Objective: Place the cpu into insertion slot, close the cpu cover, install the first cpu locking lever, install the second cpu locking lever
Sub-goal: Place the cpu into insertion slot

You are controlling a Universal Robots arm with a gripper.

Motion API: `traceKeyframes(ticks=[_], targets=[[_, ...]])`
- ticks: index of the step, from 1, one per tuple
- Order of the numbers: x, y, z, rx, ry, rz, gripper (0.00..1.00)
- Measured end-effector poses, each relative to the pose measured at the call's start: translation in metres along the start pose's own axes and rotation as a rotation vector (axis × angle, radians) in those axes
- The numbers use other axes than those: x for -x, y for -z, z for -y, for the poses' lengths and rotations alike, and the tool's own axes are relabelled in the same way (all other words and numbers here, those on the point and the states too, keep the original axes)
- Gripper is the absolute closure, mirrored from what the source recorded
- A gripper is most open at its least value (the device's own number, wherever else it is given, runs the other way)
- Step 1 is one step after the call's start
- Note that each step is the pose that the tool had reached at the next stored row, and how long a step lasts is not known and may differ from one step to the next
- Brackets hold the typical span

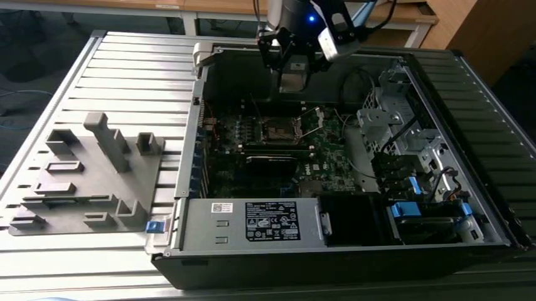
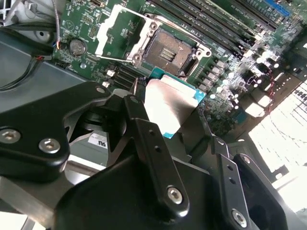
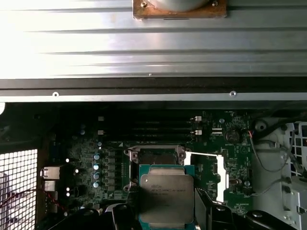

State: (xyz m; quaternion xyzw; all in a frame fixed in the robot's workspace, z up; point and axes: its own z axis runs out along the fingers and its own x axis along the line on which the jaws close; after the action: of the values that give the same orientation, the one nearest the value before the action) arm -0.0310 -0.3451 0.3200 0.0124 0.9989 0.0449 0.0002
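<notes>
My gripper (image 1: 293, 78) hangs above the open computer case, shut on the cpu (image 1: 292, 82), a flat square chip with a dull silver top. In both wrist views the cpu (image 2: 169, 103) (image 3: 166, 194) sits between the black fingers (image 2: 144, 129), just above and slightly off the insertion slot (image 2: 168, 50) (image 3: 154, 156). The slot (image 1: 275, 129) lies bare on the green board. The cpu cover (image 2: 115, 33) (image 3: 221, 175), a shiny frame, stands swung open beside the slot. A thin wire lever (image 2: 112, 59) stands raised next to the cover.
A power supply box with a white label (image 1: 270, 221) fills the case's near side. Drive bays with blue tabs (image 1: 408, 210) stand at the exterior view's right. Memory slots (image 2: 216, 24) run beside the socket. A grey fixture with blocks (image 1: 84, 175) lies outside the case.
</notes>
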Motion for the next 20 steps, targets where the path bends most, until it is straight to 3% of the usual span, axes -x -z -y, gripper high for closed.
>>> traceKeyframes(ticks=[4, 14, 20], targets=[[-0.0006, -0.0025, 0.0002, -0.0011, 0.0, 0.0001, 0.46], [-0.0042, -0.0201, 0.0019, -0.0012, 0.0, 0.0, 0.46], [-0.0049, -0.0262, 0.0025, -0.0013, 0.0, 0.0, 0.46]])
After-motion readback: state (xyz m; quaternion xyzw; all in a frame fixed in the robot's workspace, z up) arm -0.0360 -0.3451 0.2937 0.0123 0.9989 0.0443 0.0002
